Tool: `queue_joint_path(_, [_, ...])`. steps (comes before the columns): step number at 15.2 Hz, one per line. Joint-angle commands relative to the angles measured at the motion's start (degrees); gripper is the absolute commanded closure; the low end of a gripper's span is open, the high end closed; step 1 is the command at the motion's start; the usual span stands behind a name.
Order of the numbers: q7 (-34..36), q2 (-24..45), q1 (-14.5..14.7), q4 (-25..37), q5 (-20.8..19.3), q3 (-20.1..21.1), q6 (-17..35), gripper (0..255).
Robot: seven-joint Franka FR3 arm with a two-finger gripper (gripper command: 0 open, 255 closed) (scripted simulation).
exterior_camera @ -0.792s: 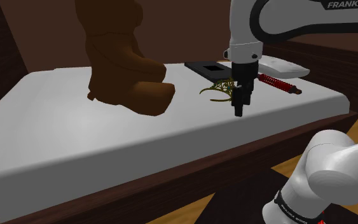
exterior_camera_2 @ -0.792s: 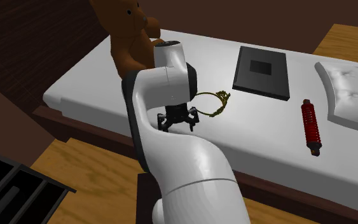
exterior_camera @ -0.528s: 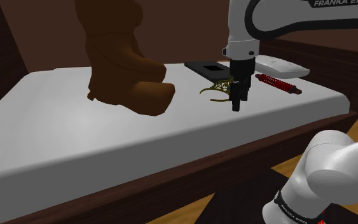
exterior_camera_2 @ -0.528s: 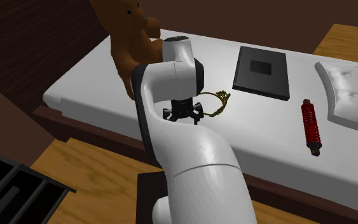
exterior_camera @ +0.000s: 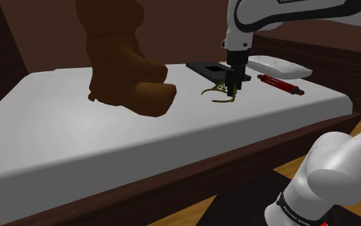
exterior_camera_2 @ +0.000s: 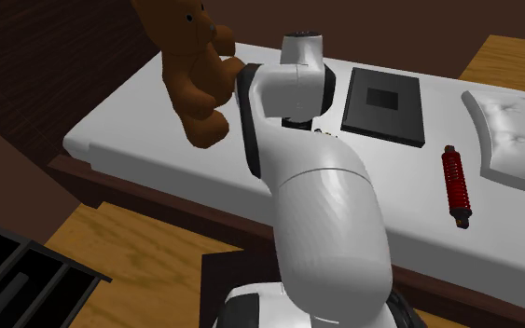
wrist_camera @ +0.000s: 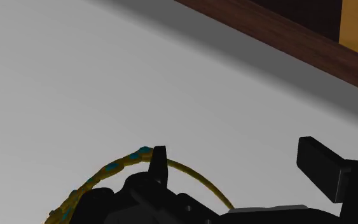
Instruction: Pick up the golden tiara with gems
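Two black fingers of the gripper [wrist_camera: 238,167] stand apart in the wrist view, clasping nothing. The golden tiara [wrist_camera: 116,167], a thin gold band with teal gems, lies on the white surface [wrist_camera: 107,76]. Its band passes behind one finger [wrist_camera: 159,160] and out into the gap; whether it touches that finger cannot be told. The hand's black body cuts off the rest of the band.

In the shoulder view the gripper [exterior_camera: 234,90] points down at the tiara [exterior_camera: 213,90] and covers the end on that view's right. In the second exterior view the white arm [exterior_camera_2: 316,205] hides nearly all of it; a speck of gold [exterior_camera_2: 324,131] shows.

Beyond lie a black flat slab [exterior_camera: 207,67], a red coiled piece [exterior_camera: 277,83] and a white cushion [exterior_camera: 279,65]. The brown teddy bear [exterior_camera: 126,64] loses the top of its head to the top edge. White lettering on the arm is cut by that edge and unreadable.
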Motion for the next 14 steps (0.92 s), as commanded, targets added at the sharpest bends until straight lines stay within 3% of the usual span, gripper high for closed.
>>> queue_joint_path(1, [-2.7,3.3,-0.8,3.2,-0.4,-2.3,0.7,0])
queue_joint_path(12, [-15.9,23.8,-4.1,25.0,4.1,-11.7,1.7,0])
queue_joint_path(14, [-16.4,24.6,-4.4,25.1,4.4,-11.9,2.3,0])
